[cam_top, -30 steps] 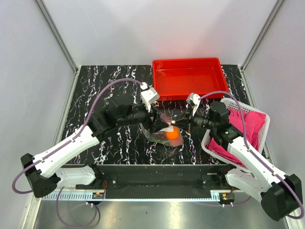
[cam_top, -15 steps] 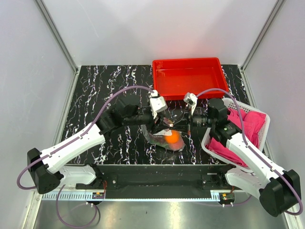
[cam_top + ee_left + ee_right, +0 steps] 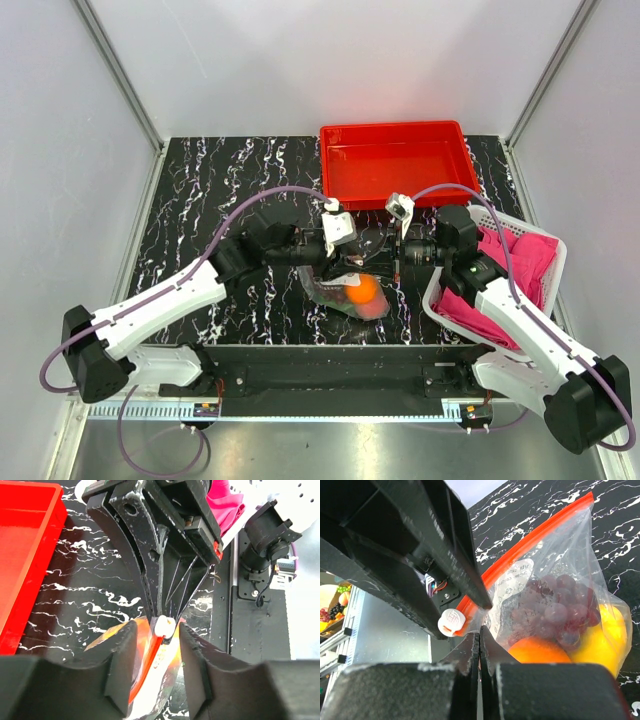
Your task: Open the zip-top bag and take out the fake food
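Note:
The zip-top bag (image 3: 345, 292) hangs between both grippers above the table's front middle. Through its clear plastic (image 3: 555, 555) I see fake food: purple grapes (image 3: 560, 610), an orange ball (image 3: 537, 652) and a yellow fruit (image 3: 607, 630). My right gripper (image 3: 480, 635) is shut on the bag's edge just below the white slider (image 3: 451, 621). The left gripper (image 3: 157, 626) faces it, jaws apart on either side of the slider (image 3: 164, 625) and the orange-red zip strip (image 3: 145, 667), with a gap on each side. In the top view the left gripper (image 3: 352, 252) and right gripper (image 3: 385, 256) nearly meet.
A red tray (image 3: 400, 165) sits at the back right of the marbled black table. A white basket (image 3: 500, 216) of pink cloths (image 3: 520, 255) stands at the right, under the right arm. Grey walls enclose the table.
My left gripper has moved right up to the bag's top and its jaws have narrowed around the slider. The right gripper has kept its grip and hardly moved.

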`<action>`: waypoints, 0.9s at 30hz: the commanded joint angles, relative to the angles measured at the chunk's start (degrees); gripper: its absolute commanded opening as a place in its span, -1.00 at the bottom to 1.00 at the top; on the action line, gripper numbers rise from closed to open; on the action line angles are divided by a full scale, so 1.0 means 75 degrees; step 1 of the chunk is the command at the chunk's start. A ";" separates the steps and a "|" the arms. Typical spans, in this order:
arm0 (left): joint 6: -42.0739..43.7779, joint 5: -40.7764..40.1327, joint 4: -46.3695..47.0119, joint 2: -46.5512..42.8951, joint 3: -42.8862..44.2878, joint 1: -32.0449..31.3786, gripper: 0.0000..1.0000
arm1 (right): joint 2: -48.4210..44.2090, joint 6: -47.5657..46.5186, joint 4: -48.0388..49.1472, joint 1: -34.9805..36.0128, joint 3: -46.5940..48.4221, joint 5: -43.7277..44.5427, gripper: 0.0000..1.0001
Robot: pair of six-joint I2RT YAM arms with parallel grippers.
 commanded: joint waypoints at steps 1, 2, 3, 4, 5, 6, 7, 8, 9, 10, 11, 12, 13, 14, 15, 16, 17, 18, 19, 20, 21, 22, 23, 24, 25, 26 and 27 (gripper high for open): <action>0.0099 0.0241 0.0611 0.0074 0.0010 -0.0053 -0.26 | -0.0116 0.0204 0.0295 -0.0056 0.0356 -0.0304 -1.00; 0.0122 0.0252 0.0622 0.0074 0.0010 -0.0053 -0.36 | -0.0151 0.0204 0.0283 -0.0056 0.0345 -0.0304 -1.00; 0.0123 0.0252 0.0623 0.0074 0.0010 -0.0053 -0.48 | -0.0174 0.0204 0.0283 -0.0056 0.0333 -0.0304 -1.00; 0.0146 0.0252 0.0588 0.0062 0.0022 -0.0053 -0.56 | -0.0186 0.0181 0.0306 -0.0056 0.0321 -0.0304 -1.00; 0.0216 0.0276 0.0553 0.0085 0.0057 -0.0053 -0.63 | -0.0233 0.0180 0.0306 -0.0056 0.0309 -0.0304 -1.00; 0.0251 0.0264 0.0413 0.0097 0.0080 -0.0053 -0.76 | -0.0268 0.0134 0.0364 -0.0056 0.0251 -0.0304 -1.00; 0.0275 0.0264 0.0342 0.0097 0.0115 -0.0053 -0.81 | -0.0315 0.0157 0.0469 -0.0056 0.0204 -0.0293 -1.00; 0.0310 0.0253 0.0260 0.0155 0.0174 -0.0053 -0.85 | -0.0431 0.0169 0.0586 -0.0056 0.0076 -0.0258 -1.00; 0.0333 0.0276 0.0143 0.0167 0.0209 -0.0053 -0.98 | -0.0502 0.0180 0.0773 -0.0056 0.0017 -0.0141 -1.00; 0.0322 0.0276 0.0084 0.0237 0.0244 -0.0053 -1.00 | -0.0619 0.0204 0.0880 -0.0056 -0.0042 -0.0082 -1.00; 0.0275 0.0264 0.0049 0.0273 0.0326 -0.0041 -1.00 | -0.0690 0.0227 0.0985 -0.0068 -0.0135 -0.0058 -1.00; 0.0205 0.0264 -0.0091 0.0319 0.0385 -0.0018 -1.00 | -0.0737 0.0262 0.1288 -0.0056 -0.0194 -0.0070 -1.00; 0.0158 0.0322 -0.0139 0.0355 0.0432 0.0052 -1.00 | -0.0876 0.0320 0.1488 -0.0056 -0.0276 -0.0070 -1.00; 0.0030 0.0311 -0.0197 0.0471 0.0479 0.0076 -1.00 | -0.0924 0.0391 0.1699 -0.0056 -0.0451 -0.0047 -1.00; -0.0029 0.0346 -0.0383 0.0530 0.0607 0.0122 -1.00 | -0.1006 0.0507 0.2119 -0.0056 -0.0534 0.0000 -1.00; -0.0065 0.0520 -0.0466 0.0600 0.0678 0.0204 -1.00 | -0.1146 0.0590 0.2308 -0.0056 -0.0604 0.0082 -1.00; -0.0135 0.0580 -0.0537 0.0671 0.0725 0.0240 -1.00 | -0.1217 0.0660 0.2426 -0.0056 -0.0721 0.0199 -1.00; -0.0158 0.0650 -0.0677 0.0753 0.0841 0.0275 -1.00 | -0.1264 0.0707 0.2555 -0.0045 -0.0745 0.0339 -1.00; -0.0194 0.0778 -0.0748 0.0800 0.0877 0.0345 -1.00 | -0.1334 0.0743 0.2603 -0.0056 -0.0780 0.0375 -1.00; -0.0240 0.0815 -0.0807 0.0835 0.0912 0.0369 -1.00 | -0.1370 0.0766 0.2626 -0.0056 -0.0792 0.0410 -1.00; -0.0264 0.0815 -0.0912 0.0882 0.0959 0.0404 -1.00 | -0.1416 0.0766 0.2673 -0.0056 -0.0815 0.0446 -1.00; -0.0276 0.0861 -0.0959 0.0894 0.0983 0.0474 -1.00 | -0.1568 0.0790 0.2697 -0.0056 -0.0850 0.0492 -1.00; -0.0264 0.0885 -0.1018 0.0894 0.0995 0.0509 -1.00 | -0.1662 0.0801 0.2709 -0.0056 -0.0897 0.0551 -1.00; -0.0253 0.0885 -0.1111 0.0882 0.1006 0.0544 -1.00 | -0.1744 0.0802 0.2709 -0.0045 -0.0932 0.0691 -1.00; -0.0229 0.0943 -0.1158 0.0871 0.0983 0.0649 -1.00 | -0.1896 0.0813 0.2697 -0.0056 -0.0944 0.0773 -1.00; -0.0217 0.0955 -0.1182 0.0847 0.0983 0.0708 -1.00 | -0.1967 0.0836 0.2697 -0.0045 -0.0968 0.0832 -1.00; -0.0229 0.0932 -0.1252 0.0824 0.0971 0.0755 -1.00 | -0.1991 0.0883 0.2685 -0.0056 -0.0968 0.0891 -1.00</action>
